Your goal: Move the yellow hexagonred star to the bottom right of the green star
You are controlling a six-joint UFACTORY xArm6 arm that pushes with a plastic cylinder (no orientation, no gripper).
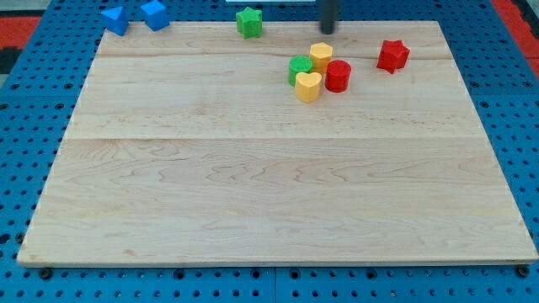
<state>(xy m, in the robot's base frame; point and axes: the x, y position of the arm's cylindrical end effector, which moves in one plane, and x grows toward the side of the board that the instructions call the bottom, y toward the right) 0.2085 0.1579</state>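
Observation:
The green star (249,22) sits at the view's top edge of the wooden board (278,210). The yellow hexagon (321,56) stands right of centre near the top, close to a green cylinder (300,69), a yellow heart (308,87) and a red cylinder (338,76). The red star (392,55) lies alone further right. My tip (327,32) is at the top, just above the yellow hexagon, between the green star and the red star, and touches no block.
Two blue blocks (115,19) (155,14) sit at the board's top left corner. The board rests on a blue pegboard surface (25,101) with red areas at the top corners.

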